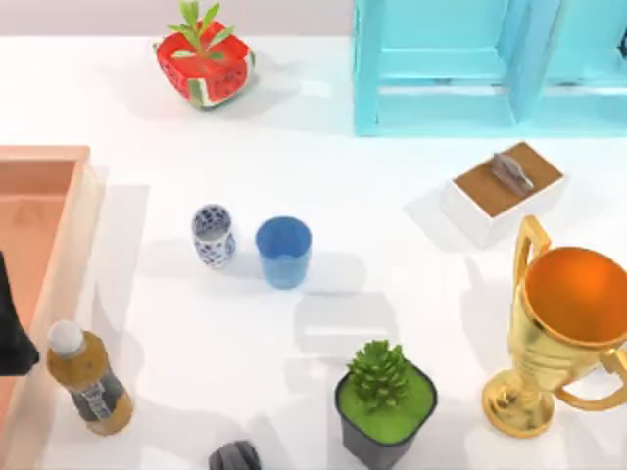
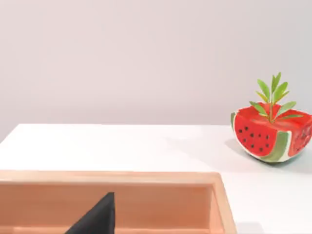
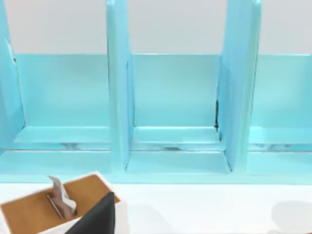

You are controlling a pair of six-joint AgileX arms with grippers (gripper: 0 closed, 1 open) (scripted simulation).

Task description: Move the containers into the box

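Both cups are standing upright on the counter [image 1: 294, 392], touching nothing: the blue cup [image 1: 284, 251] and, just beside it toward the box, the white patterned cup [image 1: 213, 235]. The orange box [image 1: 61, 284] is lying at the counter's left edge with its floor looking bare, so I am judging that neither cup has gone in yet.

The left jaws [image 1: 12, 328] are hanging as a dark shape over the box at the left edge, well apart from both cups; whether they are released or clenched I cannot tell. In the left wrist view a dark wedge of the left jaws is showing over the box's inside, with the watermelon planter [image 2: 270, 131] far beyond. The right wrist view is facing the turquoise rack [image 3: 175, 107], with the small wooden-topped case [image 3: 34, 209] close under the right jaws [image 3: 97, 217], whose state I cannot tell either.

The risks, as I am reading them:
- The cups are standing so close that jaws coming down on one could be knocking the other over.
- The amber bottle [image 1: 86, 382] is standing against the box's outer wall, in the way of a low carry.
- The thick wall could be catching a cup carried too low.

The bottle's label is too small to read; no other writing is showing.
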